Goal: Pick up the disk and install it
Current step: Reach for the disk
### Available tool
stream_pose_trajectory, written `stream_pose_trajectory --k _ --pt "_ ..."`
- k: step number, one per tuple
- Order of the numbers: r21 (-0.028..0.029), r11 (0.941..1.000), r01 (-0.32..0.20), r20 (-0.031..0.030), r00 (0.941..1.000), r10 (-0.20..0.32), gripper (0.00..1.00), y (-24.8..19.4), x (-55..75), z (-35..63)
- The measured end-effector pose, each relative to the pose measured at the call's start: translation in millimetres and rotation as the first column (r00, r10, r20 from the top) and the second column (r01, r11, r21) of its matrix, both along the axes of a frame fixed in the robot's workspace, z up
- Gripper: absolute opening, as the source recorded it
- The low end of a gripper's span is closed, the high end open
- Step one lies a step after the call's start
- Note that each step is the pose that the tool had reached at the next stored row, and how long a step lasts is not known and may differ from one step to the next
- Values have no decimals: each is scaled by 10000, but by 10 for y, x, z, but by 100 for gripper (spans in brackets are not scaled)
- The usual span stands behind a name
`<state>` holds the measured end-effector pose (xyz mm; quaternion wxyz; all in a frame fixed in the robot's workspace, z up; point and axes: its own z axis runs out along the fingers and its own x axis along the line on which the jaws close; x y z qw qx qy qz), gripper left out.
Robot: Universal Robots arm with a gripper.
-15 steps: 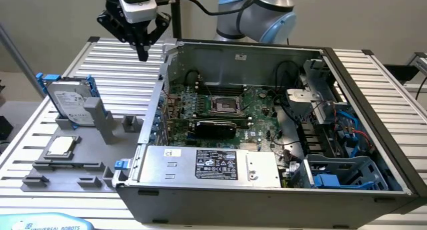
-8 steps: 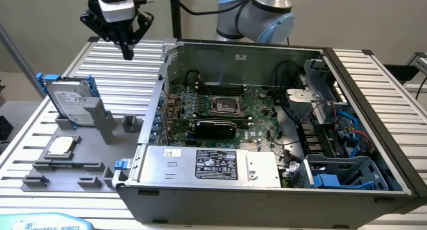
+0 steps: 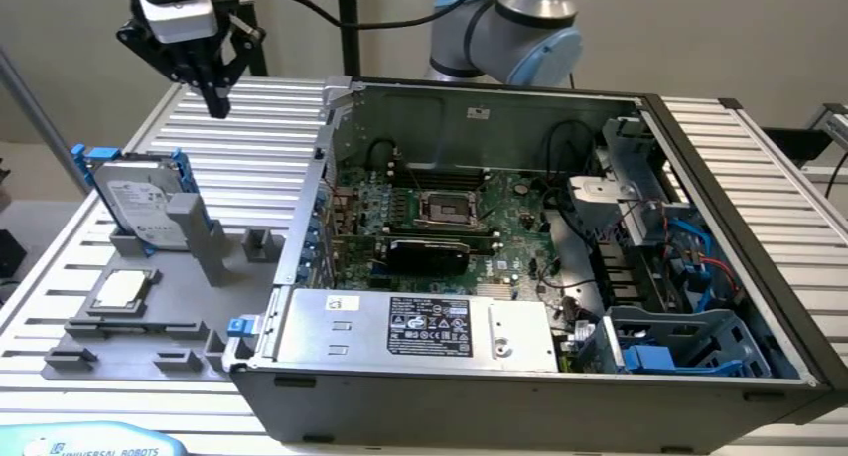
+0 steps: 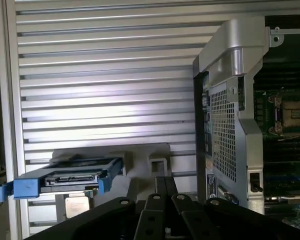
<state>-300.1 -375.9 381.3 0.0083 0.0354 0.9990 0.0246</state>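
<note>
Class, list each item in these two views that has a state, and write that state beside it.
tool: shut, holding nothing, above the table.
disk: standing on edge in the grey fixture, not picked up.
CPU chip: lying flat on the grey fixture.
computer case: open, side cover off.

The disk (image 3: 138,204) is silver with a white label and a blue frame, the motherboard (image 3: 511,210) is green, and the table (image 3: 265,108) has shiny grey stripes.
</note>
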Motion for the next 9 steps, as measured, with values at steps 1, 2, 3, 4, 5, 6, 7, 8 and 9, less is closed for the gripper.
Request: stream_pose_trajectory --k 1,2,3,4,5,6,7,8,9 --pt "0 10000 0 -6 10000 0 11 0 -45 0" --pt "0 10000 1 -12 10000 -1 11 0 -91 -1" --pt "0 10000 1 -17 10000 -1 11 0 -136 -2" --pt "-1 10000 0 -23 10000 0 11 0 -182 -3" --pt "0 10000 0 -27 10000 0 11 0 -227 -4" --pt "0 10000 0 -31 10000 0 11 0 -273 -6" --pt "0 10000 1 -35 10000 -1 11 0 -318 -7" --pt "0 10000 1 -40 10000 -1 11 0 -364 -8" --pt "0 10000 1 -44 10000 -1 11 0 -409 -10"
